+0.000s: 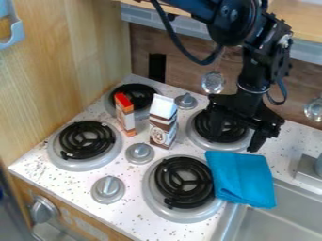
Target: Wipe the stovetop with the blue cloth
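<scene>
Folded blue cloth (240, 178) lies on the tabletop (148, 217), right of the near-right burner (184, 182), by the sink (286, 217). Beyond it, left of centre, stand a brown-and-white carton (164, 123) and an orange one (125, 116). Gripper (234, 140), jaws spread, hangs at the far-right burner (215, 142), just past the cloth.

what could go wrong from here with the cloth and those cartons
The blue cloth laps over the sink's edge, so a nudge might send it in. The hand is low beside it and could snag it. The brown-and-white carton and orange carton stand tall and narrow, so a sideways bump could topple them.
</scene>
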Motion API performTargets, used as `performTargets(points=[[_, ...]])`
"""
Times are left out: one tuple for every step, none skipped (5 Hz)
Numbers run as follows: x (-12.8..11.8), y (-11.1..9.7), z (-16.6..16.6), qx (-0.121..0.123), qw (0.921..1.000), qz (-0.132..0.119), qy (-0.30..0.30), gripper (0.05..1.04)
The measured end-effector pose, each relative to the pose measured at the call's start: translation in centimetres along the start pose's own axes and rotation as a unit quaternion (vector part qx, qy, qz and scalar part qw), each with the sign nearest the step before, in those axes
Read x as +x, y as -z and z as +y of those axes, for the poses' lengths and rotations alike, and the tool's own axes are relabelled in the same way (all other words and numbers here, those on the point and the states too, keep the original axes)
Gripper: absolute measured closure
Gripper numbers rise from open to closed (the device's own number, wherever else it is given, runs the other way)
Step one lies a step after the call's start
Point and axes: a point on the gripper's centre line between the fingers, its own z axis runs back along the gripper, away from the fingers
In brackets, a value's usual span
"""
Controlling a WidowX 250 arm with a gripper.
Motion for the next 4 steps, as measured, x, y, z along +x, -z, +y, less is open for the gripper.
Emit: performTargets(points=[[-0.8,1.6,0.1,0.008,0.9997,0.022,0.003,0.082],[-1.2,3.6,-0.3,0.009,0.9988,0.049,0.000,0.082],[-0.5,4.9,-0.8,0.013,0.9983,0.057,-0.002,0.082],[0.1,6.0,-1.0,0.021,0.9979,0.062,0.001,0.082]])
